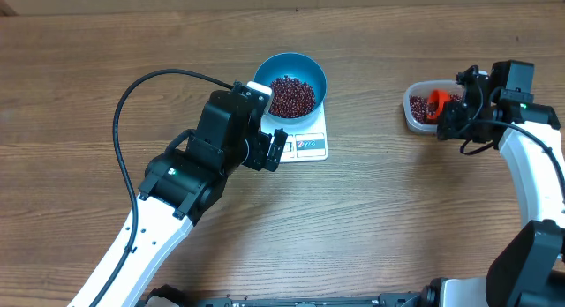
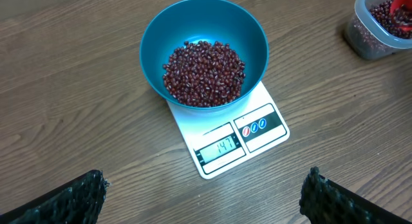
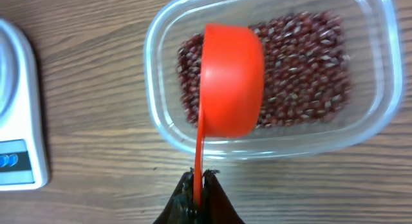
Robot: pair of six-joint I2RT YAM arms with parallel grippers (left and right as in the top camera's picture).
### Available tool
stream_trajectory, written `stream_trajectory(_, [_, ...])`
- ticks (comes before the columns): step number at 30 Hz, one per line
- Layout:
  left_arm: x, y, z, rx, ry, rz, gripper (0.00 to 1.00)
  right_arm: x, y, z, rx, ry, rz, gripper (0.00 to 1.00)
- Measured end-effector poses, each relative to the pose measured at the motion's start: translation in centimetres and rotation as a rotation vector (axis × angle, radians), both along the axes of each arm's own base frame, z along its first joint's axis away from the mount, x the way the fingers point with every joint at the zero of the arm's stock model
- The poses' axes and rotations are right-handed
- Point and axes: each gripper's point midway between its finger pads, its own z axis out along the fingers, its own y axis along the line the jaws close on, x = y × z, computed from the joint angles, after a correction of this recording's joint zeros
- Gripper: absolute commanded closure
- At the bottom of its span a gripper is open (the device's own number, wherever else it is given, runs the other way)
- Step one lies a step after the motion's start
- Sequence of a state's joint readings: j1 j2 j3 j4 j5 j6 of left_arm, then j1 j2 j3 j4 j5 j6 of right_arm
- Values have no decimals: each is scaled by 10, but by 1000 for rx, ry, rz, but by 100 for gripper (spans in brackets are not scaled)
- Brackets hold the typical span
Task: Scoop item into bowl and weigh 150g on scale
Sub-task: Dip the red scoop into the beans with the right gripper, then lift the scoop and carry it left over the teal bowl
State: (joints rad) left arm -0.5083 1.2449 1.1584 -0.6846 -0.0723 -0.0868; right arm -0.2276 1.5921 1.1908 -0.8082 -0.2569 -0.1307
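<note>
- Blue bowl (image 1: 316, 73) holding the beans (image 1: 291, 96) is sitting on the scale (image 1: 311, 146) toward the table's (image 1: 397, 219) far edge; clear tub (image 1: 409, 113) is standing well apart near the right edge.
- Left gripper (image 2: 203, 198) is hovering before the scale, fingers (image 2: 71, 198) gaping wide, touching nothing.
- Right gripper (image 3: 199, 183) is pinching the orange scoop's (image 3: 232, 82) handle, its cup hanging over the tub's beans.

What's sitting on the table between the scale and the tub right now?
Nothing. The overhead view shows only bare table between the scale and the tub; the left wrist view agrees.
</note>
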Motion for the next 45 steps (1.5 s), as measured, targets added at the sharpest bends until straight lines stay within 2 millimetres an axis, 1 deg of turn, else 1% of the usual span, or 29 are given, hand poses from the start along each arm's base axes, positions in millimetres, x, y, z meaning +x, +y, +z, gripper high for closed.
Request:
stream_trajectory(7, [0,0,0,0,0,0,1,4,25,10,138,-44,65,96])
stream_trajectory(13, [0,0,0,0,0,0,1,5,36,15,201,-63,95,96])
stream_trajectory(18, [0,0,0,0,0,0,0,11,52,28,296,-117,147,96])
stream_trajectory(25, [0,0,0,0,0,0,1,11,77,49,452,-174,232,96])
stream_trajectory(29, [0,0,0,0,0,0,1,11,86,58,515,-200,263,96])
stream_trajectory(30, [0,0,0,0,0,0,0,13,88,63,537,-213,267,96])
stream_trajectory(33, [0,0,0,0,0,0,1,17,92,68,549,-235,277,96])
stream_trajectory(37, [0,0,0,0,0,0,0,27,123,81,566,-295,358,96])
stream_trajectory(38, [0,0,0,0,0,0,1,28,134,85,568,-311,387,96])
stream_trajectory(40, [0,0,0,0,0,0,1,29,159,92,576,-338,452,96])
stream_trajectory(41, [0,0,0,0,0,0,1,29,166,94,578,-348,472,96])
stream_trajectory(42, [0,0,0,0,0,0,1,28,181,98,583,-359,508,96])
stream_trajectory(45, [0,0,0,0,0,0,0,25,206,98,567,-362,547,96])
